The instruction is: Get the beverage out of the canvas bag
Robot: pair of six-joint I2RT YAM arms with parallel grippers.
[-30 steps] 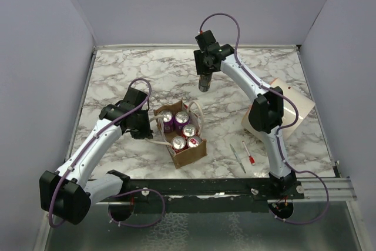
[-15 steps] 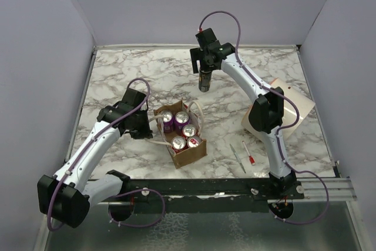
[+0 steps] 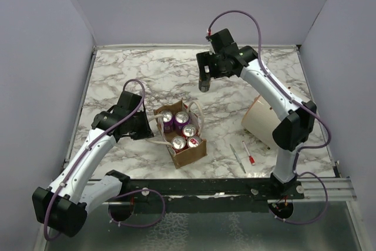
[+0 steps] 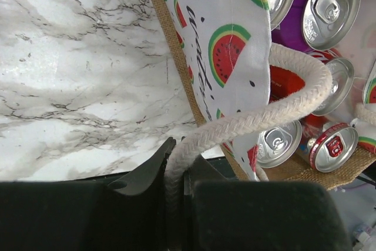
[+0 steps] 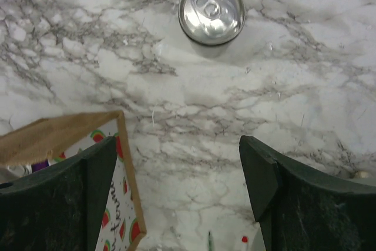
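The canvas bag (image 3: 191, 156), tan with a watermelon-print lining, stands at centre with several purple and red beverage cans (image 3: 188, 129) upright inside. My left gripper (image 4: 176, 152) is shut on the bag's white rope handle (image 4: 264, 116) at its left side, and the can tops (image 4: 329, 7) show beyond it. One dark beverage can (image 3: 204, 84) stands alone on the marble behind the bag. My right gripper (image 3: 207, 73) hovers above it, open and holding nothing. The right wrist view shows that can's silver top (image 5: 211, 11) free on the table, ahead of the spread fingers (image 5: 258, 174).
A big cream cylinder (image 3: 264, 119) lies on its side at the right, under the right arm. Two pens (image 3: 237, 157) lie in front of it near the table's front edge. The bag's corner (image 5: 59, 136) shows at the lower left of the right wrist view.
My right gripper has opened and let go of the dark can, which now stands on the marble. It has risen and drawn back, and the arm's elbow has swung right. The left grip is unchanged.
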